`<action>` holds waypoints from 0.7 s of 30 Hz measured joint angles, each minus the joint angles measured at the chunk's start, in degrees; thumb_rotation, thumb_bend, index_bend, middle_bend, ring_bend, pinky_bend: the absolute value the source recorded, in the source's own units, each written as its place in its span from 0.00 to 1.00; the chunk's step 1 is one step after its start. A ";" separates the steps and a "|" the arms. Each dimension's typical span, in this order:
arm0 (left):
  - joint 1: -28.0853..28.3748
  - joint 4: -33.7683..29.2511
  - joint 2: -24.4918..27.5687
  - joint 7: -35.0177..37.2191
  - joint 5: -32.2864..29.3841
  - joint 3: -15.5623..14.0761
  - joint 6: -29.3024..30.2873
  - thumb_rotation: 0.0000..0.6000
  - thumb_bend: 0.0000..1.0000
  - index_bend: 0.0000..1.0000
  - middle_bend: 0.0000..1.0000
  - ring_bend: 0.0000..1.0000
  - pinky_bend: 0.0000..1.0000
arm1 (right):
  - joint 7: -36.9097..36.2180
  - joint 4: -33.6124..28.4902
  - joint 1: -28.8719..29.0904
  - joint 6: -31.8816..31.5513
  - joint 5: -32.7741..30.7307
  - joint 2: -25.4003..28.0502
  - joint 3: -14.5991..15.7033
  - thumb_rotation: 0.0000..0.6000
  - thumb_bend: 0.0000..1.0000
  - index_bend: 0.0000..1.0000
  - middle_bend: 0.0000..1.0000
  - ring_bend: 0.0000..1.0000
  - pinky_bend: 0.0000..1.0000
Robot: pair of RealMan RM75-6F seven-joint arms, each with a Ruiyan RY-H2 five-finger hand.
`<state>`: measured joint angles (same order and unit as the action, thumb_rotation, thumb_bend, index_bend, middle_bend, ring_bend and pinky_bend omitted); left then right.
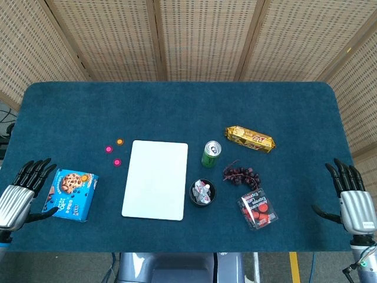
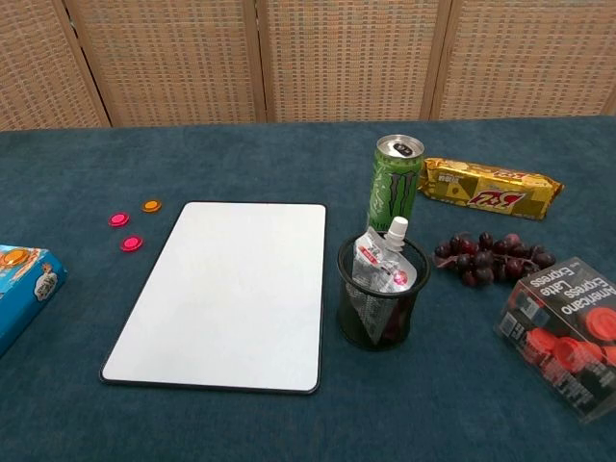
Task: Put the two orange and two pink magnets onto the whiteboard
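Three small magnets lie on the blue surface [image 1: 177, 100] just left of the whiteboard [image 1: 156, 180], near its far corner: one orange magnet [image 1: 120, 141] and two pink magnets [image 1: 108, 149] [image 1: 117, 161]. A second orange one lies on the blue cookie box. The board itself is bare.

The left robot hand [image 1: 23, 191] hovers at the near left edge, fingers spread and holding nothing, beside a blue cookie box [image 1: 72, 194]. The right robot hand [image 1: 350, 194] hovers at the near right edge, likewise open and empty.

The magnets look to be light, stiff, flat discs with smooth tops, likely slippery and hard to lift off the cloth; a pinch at opposite rims seems the best hold. They may snap down onto the board once close.

The head view alone shows both hands. The chest view shows neither, but gives a closer look at the magnets, the green can [image 2: 396, 183], the mesh cup [image 2: 382, 303] with its pouch, the grapes [image 2: 491, 258] and the biscuit pack [image 2: 491, 188].
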<state>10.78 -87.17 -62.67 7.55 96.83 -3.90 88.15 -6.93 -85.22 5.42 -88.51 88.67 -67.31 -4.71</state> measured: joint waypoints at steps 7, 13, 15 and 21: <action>0.15 -0.04 -0.17 -0.20 -0.43 0.26 -1.33 1.00 0.00 0.00 0.00 0.00 0.00 | -0.35 -0.41 -0.03 0.21 -0.25 0.17 -0.04 1.00 0.13 0.00 0.00 0.00 0.00; 1.33 -0.30 -0.34 0.85 -1.71 0.84 -4.26 1.00 0.00 0.00 0.00 0.00 0.00 | -0.12 -0.51 -0.03 0.13 -0.32 0.01 -0.18 1.00 0.13 0.00 0.00 0.00 0.00; 2.47 -0.45 -0.33 1.11 -2.69 1.35 -6.63 1.00 0.01 0.03 0.00 0.00 0.00 | -0.55 -0.70 -0.01 0.45 -0.71 0.04 -0.25 1.00 0.13 0.00 0.00 0.00 0.00; 7.55 -0.89 -0.24 1.66 -7.00 3.34 -17.22 1.00 0.10 0.29 0.00 0.00 0.00 | -1.81 -0.68 0.03 0.99 -1.03 0.33 -0.26 1.00 0.13 0.00 0.00 0.00 0.00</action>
<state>18.33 -88.06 -62.91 9.20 89.82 -0.56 70.93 -8.74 -85.90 5.45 -87.52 87.64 -66.98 -4.96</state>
